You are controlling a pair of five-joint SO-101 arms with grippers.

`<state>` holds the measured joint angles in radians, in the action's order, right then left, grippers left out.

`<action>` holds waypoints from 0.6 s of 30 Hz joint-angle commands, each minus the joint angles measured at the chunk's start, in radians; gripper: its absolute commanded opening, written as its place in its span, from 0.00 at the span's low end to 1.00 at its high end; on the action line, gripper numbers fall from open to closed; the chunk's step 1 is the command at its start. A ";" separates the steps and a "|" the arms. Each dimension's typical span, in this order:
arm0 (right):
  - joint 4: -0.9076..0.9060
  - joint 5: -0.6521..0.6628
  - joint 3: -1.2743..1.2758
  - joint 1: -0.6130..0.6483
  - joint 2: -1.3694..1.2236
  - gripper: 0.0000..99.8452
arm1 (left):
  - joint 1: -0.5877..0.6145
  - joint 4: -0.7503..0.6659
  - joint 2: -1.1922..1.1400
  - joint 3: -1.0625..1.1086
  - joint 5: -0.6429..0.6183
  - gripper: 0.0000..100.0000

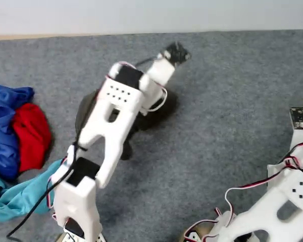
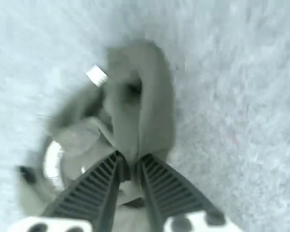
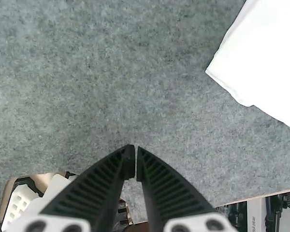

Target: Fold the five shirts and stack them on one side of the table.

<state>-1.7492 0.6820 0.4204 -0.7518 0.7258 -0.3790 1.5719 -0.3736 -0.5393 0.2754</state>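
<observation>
Claws: your left claw (image 2: 130, 163) clamps the grey shirt (image 2: 141, 104); right claw (image 3: 135, 155) pinched together, empty.
High view: your blue-red-teal shirt heap (image 1: 12, 141).

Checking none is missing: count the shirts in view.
5: blue shirt, red shirt and teal shirt heaped at the table's left; grey shirt in the left gripper; white cloth, probably one, near the right gripper.

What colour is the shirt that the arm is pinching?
The shirt is grey, best seen in the left wrist view.
</observation>
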 commanded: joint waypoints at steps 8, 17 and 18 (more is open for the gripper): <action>-0.016 0.057 -0.006 0.074 0.019 0.01 | 0.173 0.184 0.296 -0.335 -0.074 0.00; -0.016 0.055 -0.006 0.294 0.019 0.01 | 0.586 0.184 0.465 -0.111 -0.048 0.00; -0.016 0.055 -0.006 0.321 0.016 0.01 | 0.637 0.184 0.477 -0.070 -0.029 0.00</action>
<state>-1.7492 0.7265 0.4204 -0.5002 0.7258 0.1197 1.7315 0.0330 -0.6805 0.2140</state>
